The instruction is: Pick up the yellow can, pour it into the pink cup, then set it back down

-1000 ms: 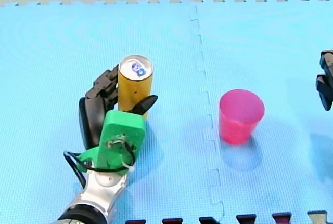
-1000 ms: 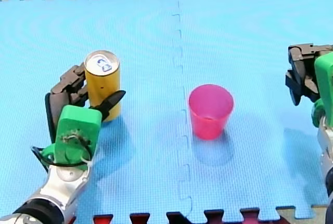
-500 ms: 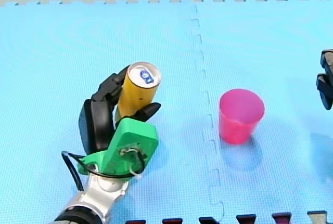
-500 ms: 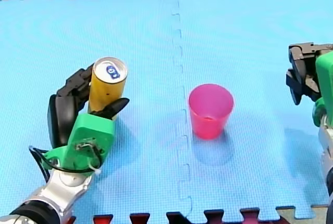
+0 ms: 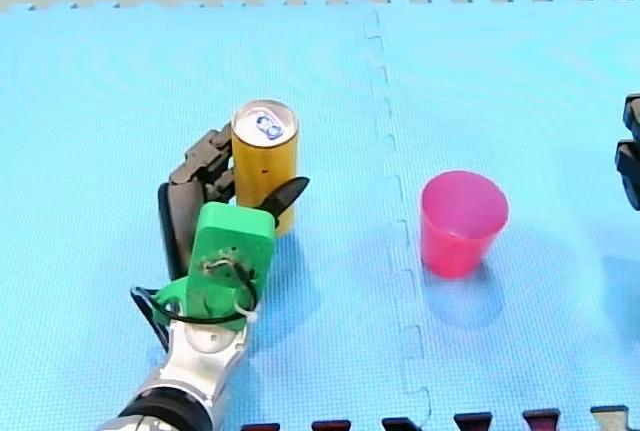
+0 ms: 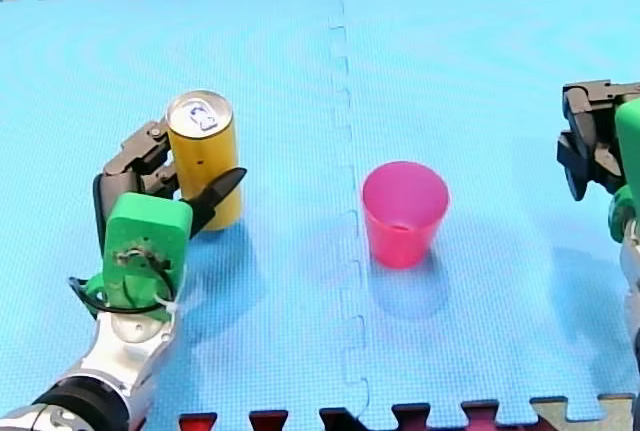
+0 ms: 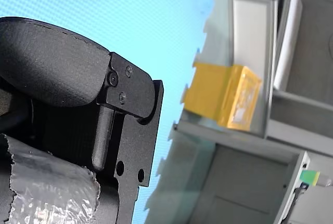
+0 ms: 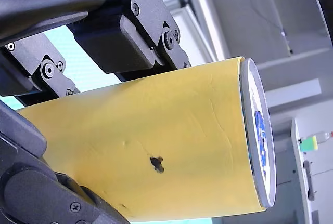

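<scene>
Left hand [image 5: 205, 221] in the first head view was wrapped around the yellow can [image 5: 264, 176], fingers [image 5: 200, 173] on the side away from the pink cup [image 5: 462, 223] and thumb on the side toward it. That can stood upright, well apart from the cup, on the other side of the seam in the blue foam mat [image 5: 480, 81]. Whether its base touched the mat could not be told. Its silver lid faced up. The cup stood upright on the mat with its mouth open upward.

From the second head view, the right hand [image 6: 590, 141] was beyond the cup, on the side away from the can, at the edge of the picture. It held nothing, and its state could not be told.

Seen in the first wrist view, a black hand casing [image 7: 78, 94] with silver tape [image 7: 47, 193] on it sat over the mat, and a yellow box [image 7: 223, 95] lay past the mat's toothed edge against a grey frame.

At the left hand, the second wrist view showed the can clamped between black finger segments [image 8: 125, 31] on opposite sides. A small dark mark [image 8: 155, 164] showed on its wall.
</scene>
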### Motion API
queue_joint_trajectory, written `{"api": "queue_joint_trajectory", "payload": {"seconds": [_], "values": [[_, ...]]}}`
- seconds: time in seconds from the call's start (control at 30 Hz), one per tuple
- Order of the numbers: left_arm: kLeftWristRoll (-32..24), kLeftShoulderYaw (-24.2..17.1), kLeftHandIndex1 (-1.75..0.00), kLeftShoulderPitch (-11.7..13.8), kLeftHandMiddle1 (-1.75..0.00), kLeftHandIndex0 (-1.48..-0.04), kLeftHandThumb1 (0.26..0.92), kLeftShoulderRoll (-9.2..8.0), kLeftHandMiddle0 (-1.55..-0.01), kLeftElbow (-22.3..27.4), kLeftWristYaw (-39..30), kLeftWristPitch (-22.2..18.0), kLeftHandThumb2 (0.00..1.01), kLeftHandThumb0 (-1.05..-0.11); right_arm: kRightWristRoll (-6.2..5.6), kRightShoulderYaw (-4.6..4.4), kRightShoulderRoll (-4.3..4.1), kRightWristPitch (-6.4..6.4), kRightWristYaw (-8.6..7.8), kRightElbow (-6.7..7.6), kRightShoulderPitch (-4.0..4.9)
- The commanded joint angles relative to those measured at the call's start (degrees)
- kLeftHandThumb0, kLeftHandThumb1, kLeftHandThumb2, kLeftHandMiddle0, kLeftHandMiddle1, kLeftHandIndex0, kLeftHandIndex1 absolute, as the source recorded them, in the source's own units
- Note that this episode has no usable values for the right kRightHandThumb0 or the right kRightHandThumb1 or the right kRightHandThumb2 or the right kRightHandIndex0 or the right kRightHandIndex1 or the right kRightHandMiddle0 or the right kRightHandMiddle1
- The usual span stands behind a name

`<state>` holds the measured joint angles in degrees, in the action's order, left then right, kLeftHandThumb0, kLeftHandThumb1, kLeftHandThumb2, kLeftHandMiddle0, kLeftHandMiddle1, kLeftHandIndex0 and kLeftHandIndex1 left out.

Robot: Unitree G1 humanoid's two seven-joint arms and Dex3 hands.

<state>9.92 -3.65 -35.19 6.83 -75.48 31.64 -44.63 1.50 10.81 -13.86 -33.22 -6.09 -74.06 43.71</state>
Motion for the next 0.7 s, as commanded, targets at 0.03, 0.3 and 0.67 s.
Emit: {"api": "queue_joint_trajectory", "payload": {"seconds": [0.03,0.3,0.67], "values": [[-1.2,-1.2,0.0,-0.7,-0.01,-1.1,0.838,0.78,-1.26,0.2,-1.2,-0.6,0.0,-0.367,-0.34,0.23,-0.19,0.24,0.0,0.16,0.48],[-1.9,-2.4,0.0,-1.1,-0.01,-1.11,0.837,1.28,-1.27,0.3,-2.7,-0.9,0.0,-0.373,-0.21,0.0,0.03,0.37,0.23,0.36,0.74],[-0.9,-2.1,0.0,-0.4,0.0,-1.11,0.836,1.48,-1.27,0.1,-2.6,-0.7,0.0,-0.376,-0.25,-0.11,0.01,0.0,0.24,0.56,0.47]]}}
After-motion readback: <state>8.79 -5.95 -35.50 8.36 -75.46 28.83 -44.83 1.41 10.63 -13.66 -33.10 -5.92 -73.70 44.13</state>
